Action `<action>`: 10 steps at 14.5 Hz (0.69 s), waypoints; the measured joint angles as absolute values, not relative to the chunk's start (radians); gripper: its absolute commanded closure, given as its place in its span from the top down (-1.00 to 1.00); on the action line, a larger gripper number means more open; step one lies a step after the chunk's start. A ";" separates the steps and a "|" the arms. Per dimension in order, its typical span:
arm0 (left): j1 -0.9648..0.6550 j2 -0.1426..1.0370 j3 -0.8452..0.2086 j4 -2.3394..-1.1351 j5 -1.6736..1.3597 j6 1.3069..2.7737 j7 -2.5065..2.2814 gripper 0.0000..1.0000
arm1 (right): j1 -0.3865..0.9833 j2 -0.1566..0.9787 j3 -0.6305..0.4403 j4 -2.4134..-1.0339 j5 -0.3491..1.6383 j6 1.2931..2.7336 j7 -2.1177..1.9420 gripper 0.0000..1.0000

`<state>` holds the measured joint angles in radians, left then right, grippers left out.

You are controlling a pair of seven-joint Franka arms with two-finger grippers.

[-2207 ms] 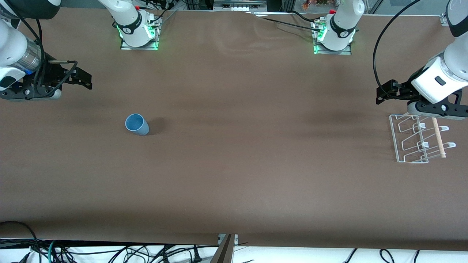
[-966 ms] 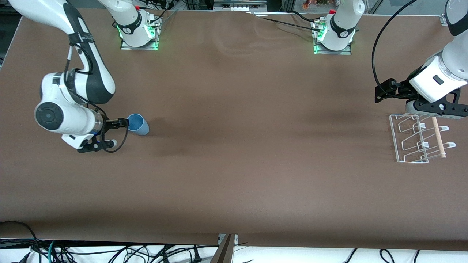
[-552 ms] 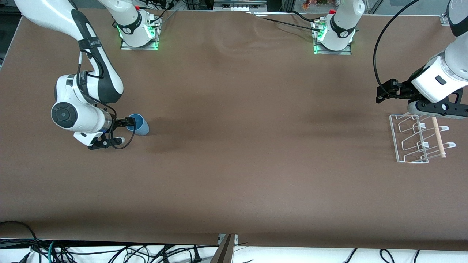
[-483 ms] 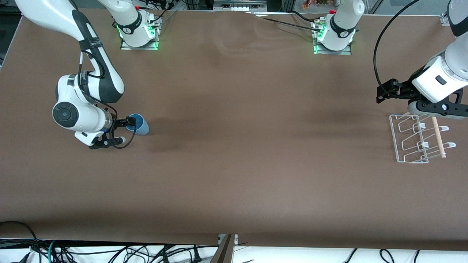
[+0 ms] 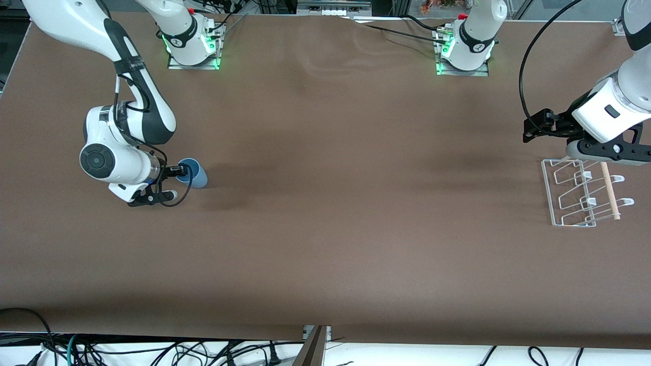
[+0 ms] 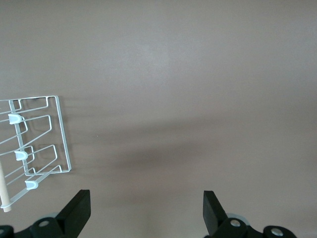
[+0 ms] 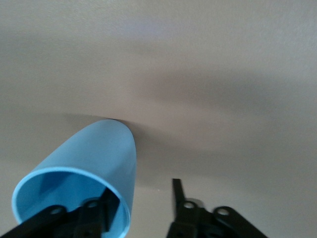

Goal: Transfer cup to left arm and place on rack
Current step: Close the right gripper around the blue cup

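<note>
The light-blue cup [image 5: 195, 174] stands mouth up on the brown table toward the right arm's end. It also shows in the right wrist view [image 7: 99, 163]. My right gripper [image 5: 181, 170] is open at the cup's rim. In the right wrist view this gripper [image 7: 141, 198] has one finger inside the cup's mouth and the other outside its wall. The white wire rack [image 5: 580, 193] with its wooden dowel lies at the left arm's end. My left gripper [image 5: 532, 133] is open and empty in the air beside the rack [image 6: 37, 144], and the left arm waits.
The two arm bases [image 5: 193, 48] [image 5: 465, 51] stand at the table's edge farthest from the front camera. A thick black cable [image 5: 524, 66] loops above the left gripper. Bare brown table [image 5: 356, 203] lies between the cup and the rack.
My right arm came almost straight down to the cup; its finger now reaches into the cup's mouth. The cup and the left arm have not moved.
</note>
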<state>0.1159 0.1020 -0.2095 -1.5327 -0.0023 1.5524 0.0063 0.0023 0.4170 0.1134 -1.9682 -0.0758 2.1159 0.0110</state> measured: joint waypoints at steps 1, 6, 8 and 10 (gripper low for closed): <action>0.116 0.102 -0.210 -1.533 -0.002 1.552 0.006 1.00 | 0.006 0.422 0.114 -1.968 -0.076 2.119 0.041 -1.00; 0.116 0.102 -0.210 -1.532 -0.002 1.549 0.006 1.00 | 0.028 0.426 0.116 -1.927 -0.076 2.079 0.073 -1.00; 0.116 0.102 -0.210 -1.528 -0.002 1.549 0.006 1.00 | 0.028 0.429 0.116 -1.872 -0.052 1.991 0.076 -1.00; 0.116 0.102 -0.210 -1.520 -0.002 1.534 0.006 1.00 | 0.037 0.435 0.120 -1.779 0.056 1.874 0.092 -1.00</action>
<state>0.1159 0.1020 -0.2098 -1.5204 -0.0023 1.5338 0.0063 0.0366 0.4352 0.1201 -1.7787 0.0562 1.8743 0.0917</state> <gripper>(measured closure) 0.000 0.947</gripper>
